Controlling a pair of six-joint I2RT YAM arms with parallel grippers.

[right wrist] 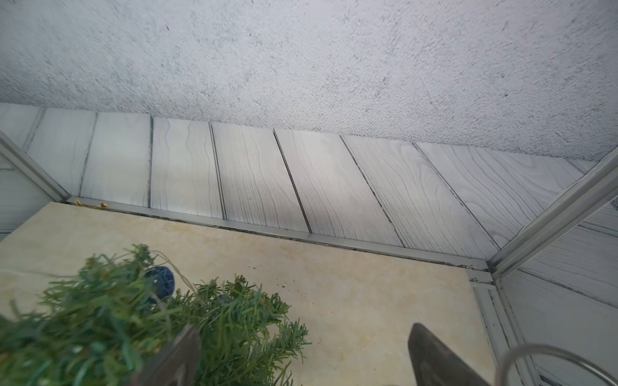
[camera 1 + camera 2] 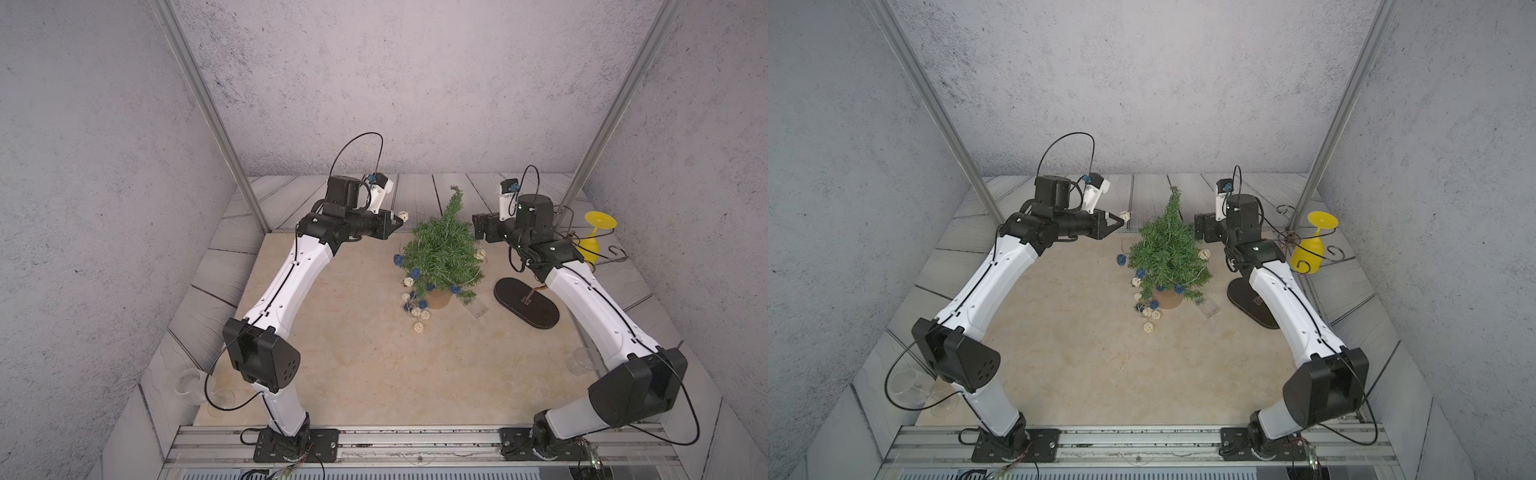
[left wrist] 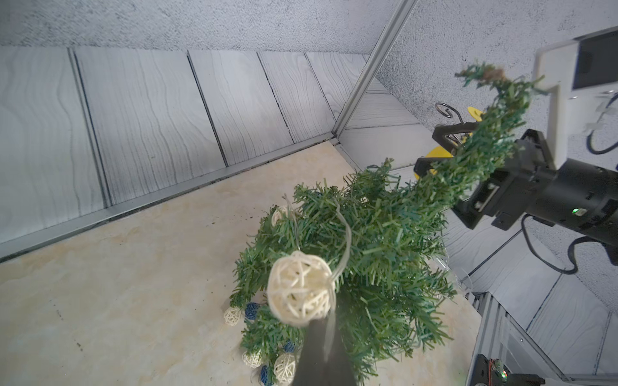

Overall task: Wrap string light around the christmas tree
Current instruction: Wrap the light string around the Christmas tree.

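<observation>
The christmas tree [image 2: 442,249] [image 2: 1167,253] stands upright in its tan pot at the back middle of the table. The string light [image 2: 415,307] [image 2: 1148,311] loops around its lower branches, with cream and blue balls heaped by the pot and the clear battery box [image 2: 476,307] lying right of it. My left gripper [image 2: 397,223] [image 3: 321,326] is shut on the wire just behind a cream ball [image 3: 301,289], held left of the treetop. My right gripper [image 2: 478,226] [image 1: 304,327] stands open at the tree's right side, needles brushing one finger [image 1: 187,347].
A curly wire stand on a black oval base [image 2: 528,309] carries a yellow plastic wine glass [image 2: 594,241] behind my right arm. Clear glasses sit at the front left [image 2: 189,386] and by the right wall [image 2: 579,359].
</observation>
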